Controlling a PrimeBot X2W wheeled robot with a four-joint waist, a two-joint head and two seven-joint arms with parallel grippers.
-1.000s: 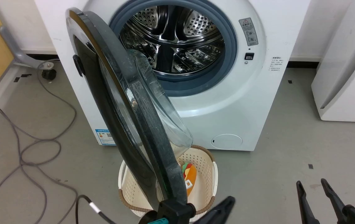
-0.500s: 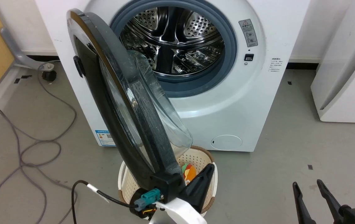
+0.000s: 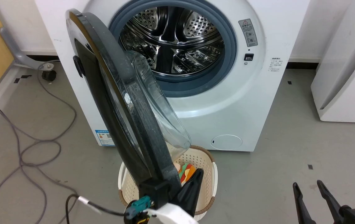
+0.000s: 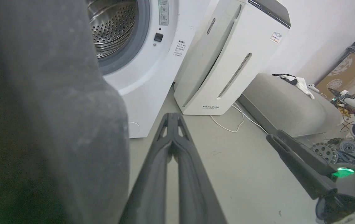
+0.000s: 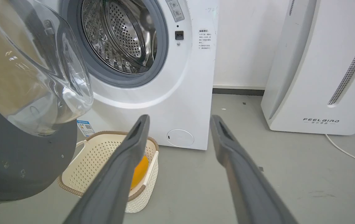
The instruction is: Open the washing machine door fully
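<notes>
- Looks down from the head on the washing machine door (image 3: pixel 124 124), swung out edge-on from the washing machine (image 3: pixel 227 102), lower rim above a cream basket (image 3: pixel 204 161).
- Puts the left claw (image 3: pixel 198 174) at that lower rim, on the inner side; contact there hard to tell.
- Confirms from the left wrist: fingers (image 4: pixel 152 180) pressed together, nothing between them, just beside the door's matte grey face.
- Adds there a grey cushion (image 4: pixel 289 105) past the white FEELBIRD appliance (image 4: pixel 227 62).
- Gives from the right wrist the right claw (image 5: pixel 180 119) spread open, empty, apart from the door, and an orange toy (image 5: pixel 140 172) in the basket.
</notes>
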